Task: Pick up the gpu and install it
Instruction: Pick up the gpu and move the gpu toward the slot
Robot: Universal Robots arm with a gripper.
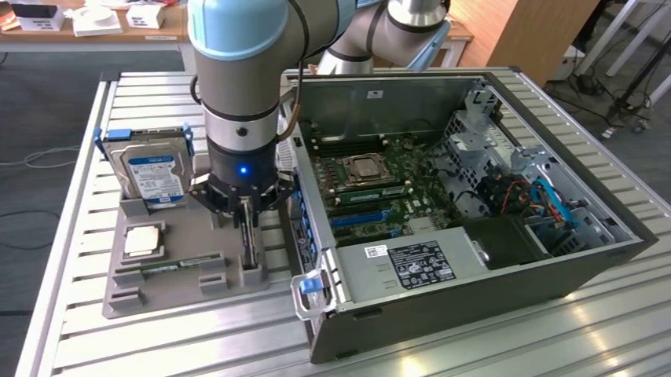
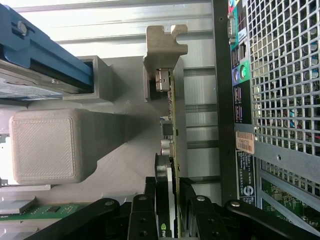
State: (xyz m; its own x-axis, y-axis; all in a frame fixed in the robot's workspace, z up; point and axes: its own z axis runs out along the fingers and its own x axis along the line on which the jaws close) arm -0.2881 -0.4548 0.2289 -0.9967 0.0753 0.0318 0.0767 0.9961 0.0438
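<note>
Wrist view: hand (image 2: 170, 210) straddles the gpu (image 2: 171, 130), a finger (image 2: 192, 210) on either side, contact unclear. Gpu stands on edge in the grey holder (image 1: 173, 279) on the table (image 1: 137, 345), beside the case (image 1: 472, 212).

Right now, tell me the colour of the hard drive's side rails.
Blue: the hard drive side rails show best in the exterior view.
</note>
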